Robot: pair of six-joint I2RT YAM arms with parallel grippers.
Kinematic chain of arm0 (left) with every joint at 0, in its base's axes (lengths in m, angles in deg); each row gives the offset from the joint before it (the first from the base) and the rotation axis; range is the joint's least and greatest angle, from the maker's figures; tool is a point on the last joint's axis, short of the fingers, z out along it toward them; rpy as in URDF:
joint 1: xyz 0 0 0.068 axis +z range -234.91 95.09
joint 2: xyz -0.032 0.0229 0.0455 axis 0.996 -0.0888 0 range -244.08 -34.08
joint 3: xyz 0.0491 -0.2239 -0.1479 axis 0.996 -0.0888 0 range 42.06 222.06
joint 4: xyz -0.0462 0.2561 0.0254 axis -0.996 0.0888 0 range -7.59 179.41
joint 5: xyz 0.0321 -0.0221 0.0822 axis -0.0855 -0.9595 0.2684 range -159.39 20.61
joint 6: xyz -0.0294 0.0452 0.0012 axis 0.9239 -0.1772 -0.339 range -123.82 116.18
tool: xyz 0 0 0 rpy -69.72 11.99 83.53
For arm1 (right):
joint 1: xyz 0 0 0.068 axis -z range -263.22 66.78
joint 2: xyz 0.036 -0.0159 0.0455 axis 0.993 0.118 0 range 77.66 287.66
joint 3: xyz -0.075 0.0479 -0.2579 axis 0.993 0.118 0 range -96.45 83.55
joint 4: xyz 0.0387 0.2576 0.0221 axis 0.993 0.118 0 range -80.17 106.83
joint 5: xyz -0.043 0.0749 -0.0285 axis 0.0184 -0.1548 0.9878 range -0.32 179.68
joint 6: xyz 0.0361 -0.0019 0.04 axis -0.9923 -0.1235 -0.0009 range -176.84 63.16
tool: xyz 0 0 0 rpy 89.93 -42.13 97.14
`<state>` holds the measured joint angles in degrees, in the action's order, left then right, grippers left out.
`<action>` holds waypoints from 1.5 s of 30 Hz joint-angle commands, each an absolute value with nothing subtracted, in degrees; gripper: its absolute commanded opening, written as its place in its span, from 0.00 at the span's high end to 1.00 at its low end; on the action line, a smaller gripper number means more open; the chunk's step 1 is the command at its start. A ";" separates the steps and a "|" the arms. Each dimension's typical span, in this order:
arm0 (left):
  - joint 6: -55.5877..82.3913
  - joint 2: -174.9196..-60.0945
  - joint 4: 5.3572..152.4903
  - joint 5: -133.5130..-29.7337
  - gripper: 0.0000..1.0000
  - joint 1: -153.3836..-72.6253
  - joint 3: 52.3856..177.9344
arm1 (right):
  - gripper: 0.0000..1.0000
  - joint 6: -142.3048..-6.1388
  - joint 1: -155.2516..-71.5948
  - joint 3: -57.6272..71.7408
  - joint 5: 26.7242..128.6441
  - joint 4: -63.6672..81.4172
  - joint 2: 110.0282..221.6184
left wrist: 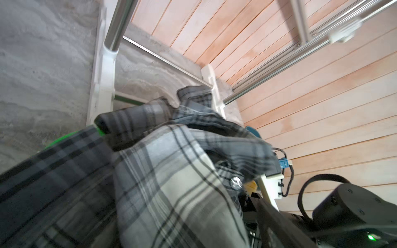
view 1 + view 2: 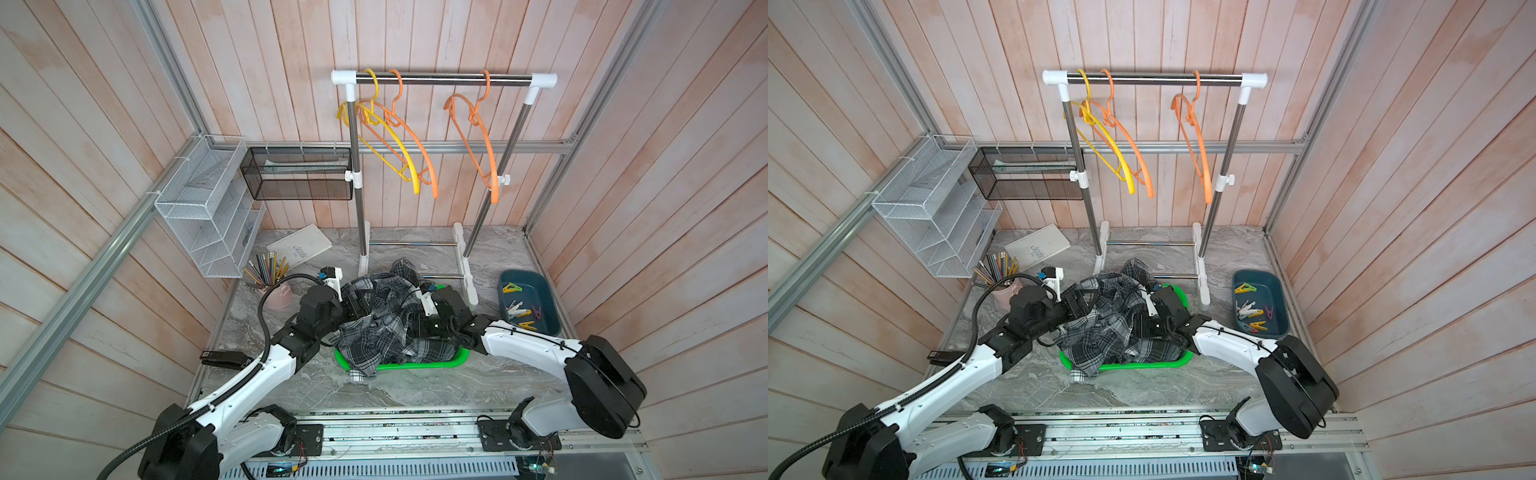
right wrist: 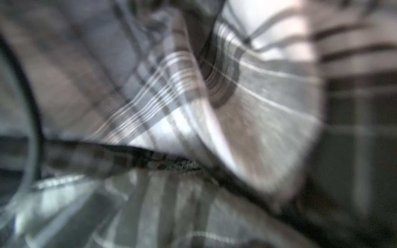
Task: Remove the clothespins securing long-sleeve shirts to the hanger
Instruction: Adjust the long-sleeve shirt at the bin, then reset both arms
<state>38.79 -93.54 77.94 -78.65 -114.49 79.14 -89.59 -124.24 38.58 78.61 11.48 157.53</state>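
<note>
Grey-black-white plaid long-sleeve shirts (image 2: 386, 320) (image 2: 1108, 324) lie heaped in a green basin (image 2: 415, 365) on the table. The rack holds a bare yellow hanger (image 2: 399, 153) and two bare orange hangers (image 2: 486, 153). Several clothespins (image 2: 519, 311) (image 2: 1252, 313) lie in a blue tray (image 2: 552, 307) at the right. My left gripper (image 2: 356, 306) pushes into the heap from the left and my right gripper (image 2: 417, 326) from the right. Cloth (image 1: 171, 182) (image 3: 214, 107) covers both sets of jaws in the wrist views. No clothespin shows on the shirts.
The rack's white feet (image 2: 465, 266) stand just behind the basin. A pink cup of pencils (image 2: 276, 291), a notebook (image 2: 299, 247) and a black device (image 2: 224, 358) sit at the left. A white wire shelf (image 2: 208, 208) and black mesh basket (image 2: 297, 174) hang on the walls.
</note>
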 commanded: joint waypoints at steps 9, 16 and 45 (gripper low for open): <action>27.38 -81.96 75.77 -69.81 0.02 -113.59 78.50 | 0.18 -79.88 -119.80 27.70 83.36 26.34 146.84; 26.75 -80.45 79.85 -67.44 0.00 -109.20 79.25 | 0.12 -77.20 -115.00 26.92 79.50 25.49 141.19; -0.71 -86.84 56.50 -52.10 0.00 -95.15 65.44 | 0.02 -59.58 -85.17 68.25 99.09 -41.99 144.83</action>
